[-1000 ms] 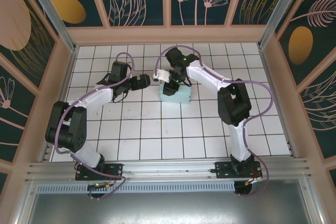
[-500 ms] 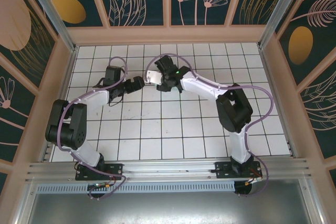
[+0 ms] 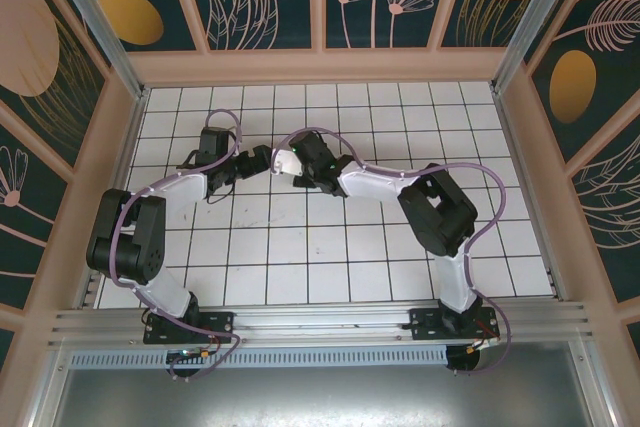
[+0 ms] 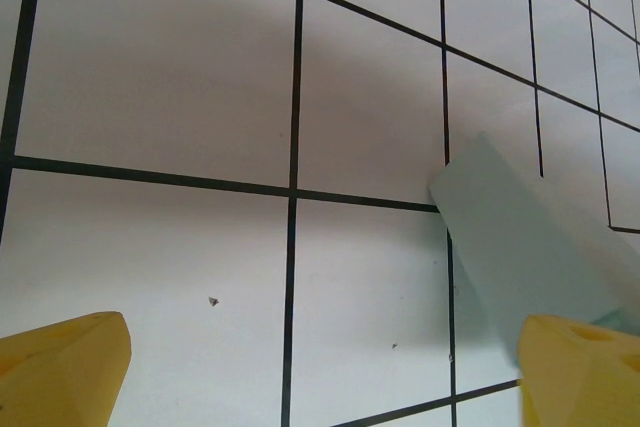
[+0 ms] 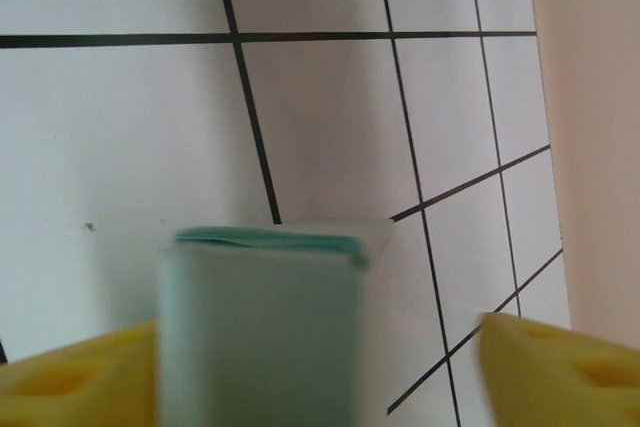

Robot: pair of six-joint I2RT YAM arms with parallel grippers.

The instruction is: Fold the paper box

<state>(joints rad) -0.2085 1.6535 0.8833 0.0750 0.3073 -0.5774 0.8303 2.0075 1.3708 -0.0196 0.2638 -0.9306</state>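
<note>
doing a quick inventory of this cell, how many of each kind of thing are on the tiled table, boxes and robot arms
paper box: 1
robot arms: 2 (left arm, right arm)
total: 3

Lab cell, gridded tabletop (image 3: 330, 247)
</note>
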